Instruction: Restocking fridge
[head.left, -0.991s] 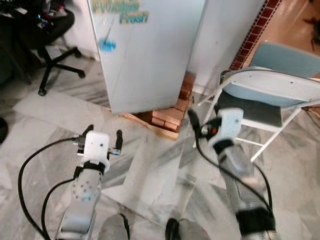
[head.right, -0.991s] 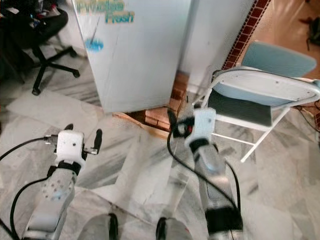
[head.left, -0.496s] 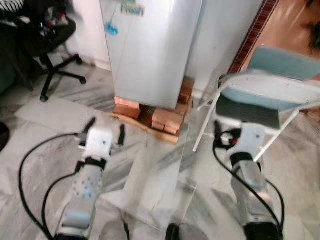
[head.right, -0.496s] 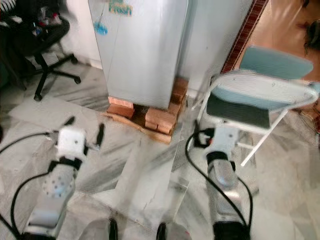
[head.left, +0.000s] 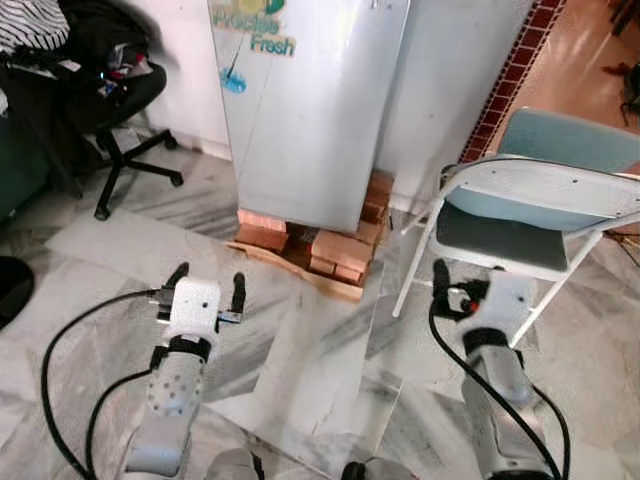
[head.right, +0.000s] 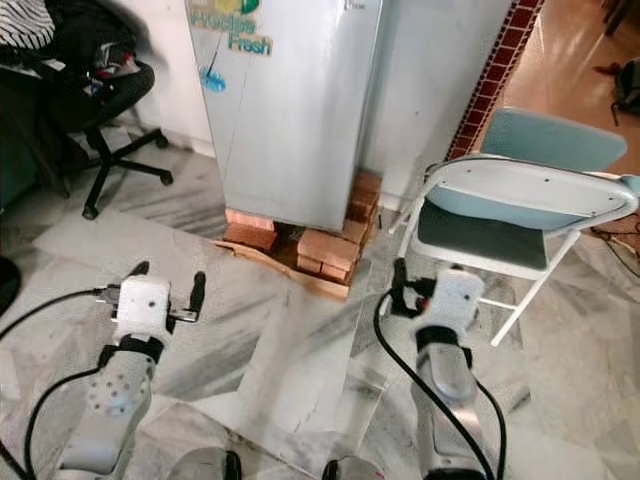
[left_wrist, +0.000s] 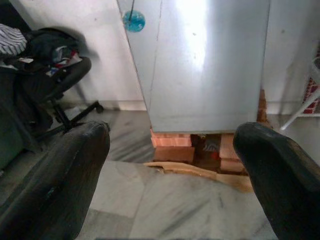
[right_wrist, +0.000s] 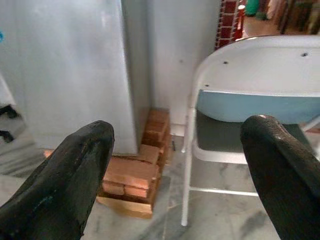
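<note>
Before the fridge (head.left: 310, 110): door shut, cabinet raised on bricks (head.left: 325, 245) over a wooden board. Change in the last second: the whole view has shifted, so the camera has moved; the fridge base and bricks now show in full, and the right arm sits lower and further from the fridge. Judgement: the robot is repositioning at the fridge; no stock item is in hand. Left gripper (head.left: 207, 285): fingers apart, empty. Right gripper (right_wrist: 175, 165): fingers apart, empty. Floor (head.left: 300, 350): grey-veined marble. Right of fridge: folding chair (head.left: 530, 200). Left of fridge: office chair (head.left: 110, 110), clothes piled on it.
</note>
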